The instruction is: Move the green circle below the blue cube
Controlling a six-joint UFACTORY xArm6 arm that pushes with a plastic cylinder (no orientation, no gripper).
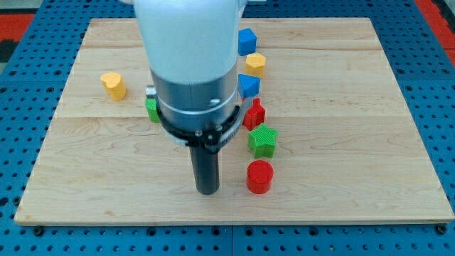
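Observation:
The blue cube (247, 40) sits near the view's top, just right of the arm's body. A green block (151, 109), mostly hidden behind the arm so its shape cannot be made out, peeks out at the arm's left side. It lies left of and lower than the blue cube. My tip (207, 190) rests on the board in the lower middle, well below both, with a red cylinder (259, 176) close on its right.
A column of blocks runs down from the blue cube: a yellow block (255, 64), a blue triangular block (248, 86), a red star (254, 114), a green star (261, 140). A yellow heart-like block (112, 84) sits at the left. The wooden board (355, 142) lies on blue pegboard.

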